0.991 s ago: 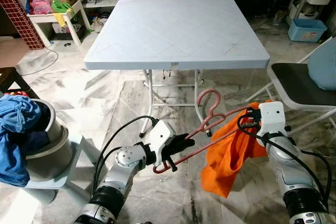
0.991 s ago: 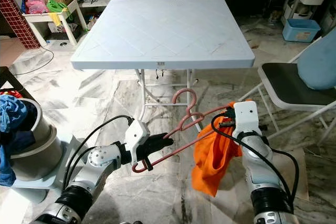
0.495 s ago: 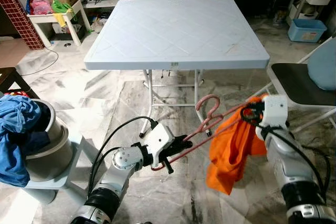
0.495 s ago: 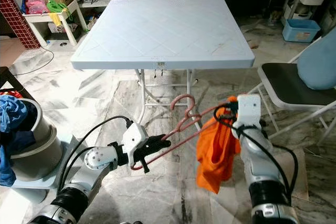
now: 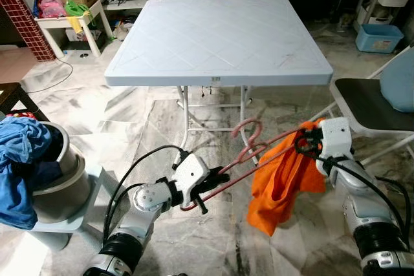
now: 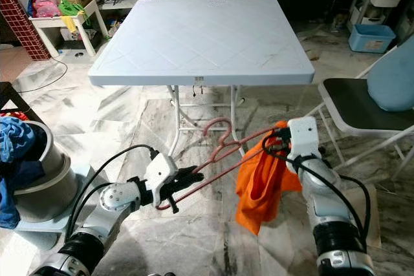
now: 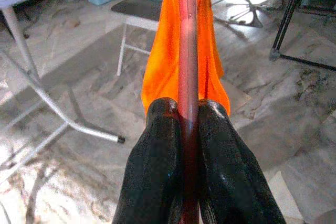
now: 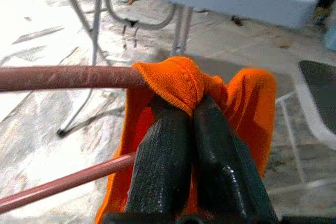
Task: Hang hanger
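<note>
A dull red hanger (image 5: 249,153) is held level between my two arms, high over the marble floor in front of the table. My left gripper (image 5: 208,181) is shut on the hanger's lower left end, and its black fingers (image 7: 163,150) clamp the red bar (image 7: 187,51). An orange cloth (image 5: 278,182) hangs from the hanger's right end. My right gripper (image 5: 303,143) is shut on the top fold of that cloth (image 8: 173,80) where it wraps the bar. The hook (image 5: 246,130) points up toward the table.
A pale blue folding table (image 5: 217,37) stands just ahead, with its metal legs (image 5: 184,111) behind the hanger. A chair (image 5: 372,105) with a blue cushion is at the right. A bin with blue clothes (image 5: 26,159) sits at the left. Shelves and boxes line the back.
The hanger's left end has dropped and shifted a little left with my left gripper. The orange cloth has swung and hangs more bunched under the right gripper.
</note>
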You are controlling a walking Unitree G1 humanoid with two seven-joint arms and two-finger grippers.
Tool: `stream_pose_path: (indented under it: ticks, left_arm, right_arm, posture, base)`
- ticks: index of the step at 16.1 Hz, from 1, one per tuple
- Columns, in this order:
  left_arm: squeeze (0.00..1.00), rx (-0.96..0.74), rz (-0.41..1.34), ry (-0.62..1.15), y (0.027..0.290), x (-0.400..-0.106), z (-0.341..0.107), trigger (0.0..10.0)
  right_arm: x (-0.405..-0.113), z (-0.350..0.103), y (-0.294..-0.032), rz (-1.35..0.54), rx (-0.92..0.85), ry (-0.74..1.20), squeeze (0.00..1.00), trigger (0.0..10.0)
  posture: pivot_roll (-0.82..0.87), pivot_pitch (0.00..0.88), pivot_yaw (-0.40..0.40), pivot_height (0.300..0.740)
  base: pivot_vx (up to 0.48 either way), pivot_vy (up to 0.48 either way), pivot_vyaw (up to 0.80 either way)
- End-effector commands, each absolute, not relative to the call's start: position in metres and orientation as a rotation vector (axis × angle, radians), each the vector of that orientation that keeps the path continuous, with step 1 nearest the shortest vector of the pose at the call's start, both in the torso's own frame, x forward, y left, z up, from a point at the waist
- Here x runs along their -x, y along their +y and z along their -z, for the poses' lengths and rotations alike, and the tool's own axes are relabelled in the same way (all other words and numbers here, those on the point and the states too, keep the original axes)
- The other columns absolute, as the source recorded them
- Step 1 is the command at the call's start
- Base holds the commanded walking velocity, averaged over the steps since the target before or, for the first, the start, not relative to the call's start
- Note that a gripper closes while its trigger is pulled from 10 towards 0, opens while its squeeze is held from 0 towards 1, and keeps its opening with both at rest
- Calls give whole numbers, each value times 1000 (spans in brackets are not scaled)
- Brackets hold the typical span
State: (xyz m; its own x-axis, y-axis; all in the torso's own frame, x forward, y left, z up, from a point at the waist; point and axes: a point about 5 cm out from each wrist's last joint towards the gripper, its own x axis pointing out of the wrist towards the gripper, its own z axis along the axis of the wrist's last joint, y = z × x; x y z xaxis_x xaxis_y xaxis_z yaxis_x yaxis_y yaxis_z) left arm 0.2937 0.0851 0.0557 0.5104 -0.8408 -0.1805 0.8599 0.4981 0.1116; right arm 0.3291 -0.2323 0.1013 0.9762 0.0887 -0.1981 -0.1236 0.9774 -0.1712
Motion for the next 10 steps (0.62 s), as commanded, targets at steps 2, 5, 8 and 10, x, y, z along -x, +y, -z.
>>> stream_pose_path:
  ticks: [2,5,8,10]
  left_arm:
    - [0,-189,989,111,93,-297,-57,0]
    - [0,-143,959,45,87,-306,-72,0]
    - [0,-127,963,9,81,-309,-80,0]
    - [0,-118,969,-14,76,-311,-86,0]
  right_arm:
    - [-327,-107,-225,-167,192,154,1000,10000]
    - [-322,-104,-218,-206,196,155,1000,10000]
    - [-321,-104,-220,-210,203,165,1000,10000]
    - [-319,-102,-218,-238,226,181,1000,10000]
  posture:
    - [-116,36,60,740]
    - [-124,38,62,740]
    - [-131,38,64,740]
    - [-132,36,59,740]
  base:
    - [0,0,0]
    - [0,0,0]
    - [0,0,0]
    - [0,0,0]
